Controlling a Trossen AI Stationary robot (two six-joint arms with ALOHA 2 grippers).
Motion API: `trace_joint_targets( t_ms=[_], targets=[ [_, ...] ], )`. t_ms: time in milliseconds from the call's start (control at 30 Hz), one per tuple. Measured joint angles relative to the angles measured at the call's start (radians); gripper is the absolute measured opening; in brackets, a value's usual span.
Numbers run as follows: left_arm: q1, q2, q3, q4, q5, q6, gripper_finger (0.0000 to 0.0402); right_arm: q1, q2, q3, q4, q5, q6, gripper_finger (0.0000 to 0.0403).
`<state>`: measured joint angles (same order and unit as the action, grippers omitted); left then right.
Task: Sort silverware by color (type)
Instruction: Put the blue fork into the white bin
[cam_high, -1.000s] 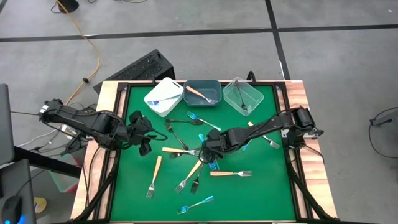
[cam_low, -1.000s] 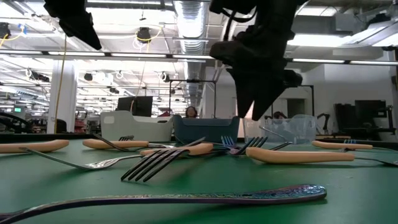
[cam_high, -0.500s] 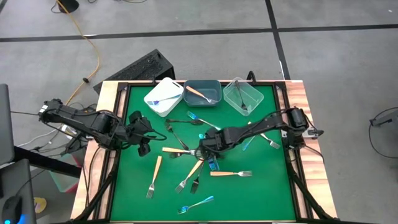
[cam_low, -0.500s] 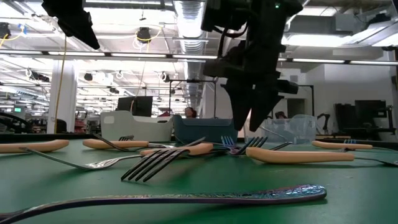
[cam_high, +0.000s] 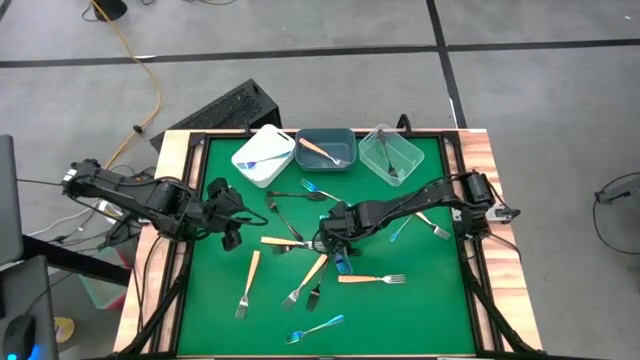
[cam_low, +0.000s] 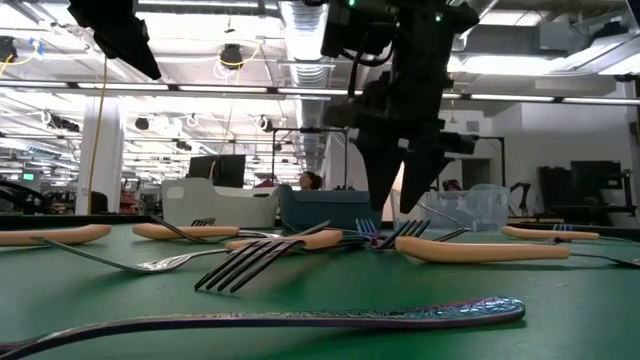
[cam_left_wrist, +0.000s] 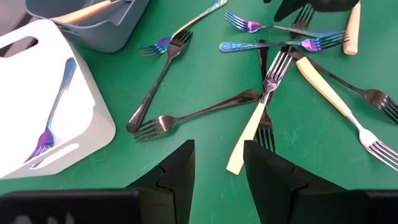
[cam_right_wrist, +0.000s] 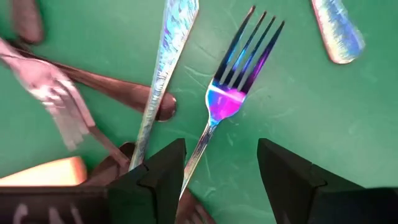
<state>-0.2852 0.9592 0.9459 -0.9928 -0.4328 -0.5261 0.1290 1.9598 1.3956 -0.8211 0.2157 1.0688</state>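
While the left gripper hangs unchanged over the mat's left side, fingers parted and empty, the right gripper has slid further left toward the middle of the green mat than a second ago. It now hovers low over the central tangle of silverware, its jaws spread and holding nothing, an iridescent blue fork lying on the mat between its fingers. Forks lie scattered flat across the mat: iridescent blue, cream-orange handled and dark. At the far edge, one blue fork sits in the white bin, an orange-handled one in the grey-blue bin, a dark one in the clear bin.
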Motion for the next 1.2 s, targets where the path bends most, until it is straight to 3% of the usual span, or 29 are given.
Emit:
trace_joint_targets(
  t_ms=[800, 1000, 1200],
  targets=[
    [0.000, 0.000, 0.000, -0.012, -0.019, -0.013, 0.0123, 0.015, 0.073, 0.000, -0.015, -0.054, 0.059, 0.0203],
    [0.000, 0.000, 0.000, -0.012, -0.019, -0.020, 0.0123, 0.014, 0.074, 0.000, -0.049, -0.068, 0.056, 0.0160],
    [0.000, 0.000, 0.000, -0.012, -0.019, -0.020, 0.0123, 0.013, 0.074, 0.000, -0.056, -0.076, 0.051, 0.0077]
  ],
)
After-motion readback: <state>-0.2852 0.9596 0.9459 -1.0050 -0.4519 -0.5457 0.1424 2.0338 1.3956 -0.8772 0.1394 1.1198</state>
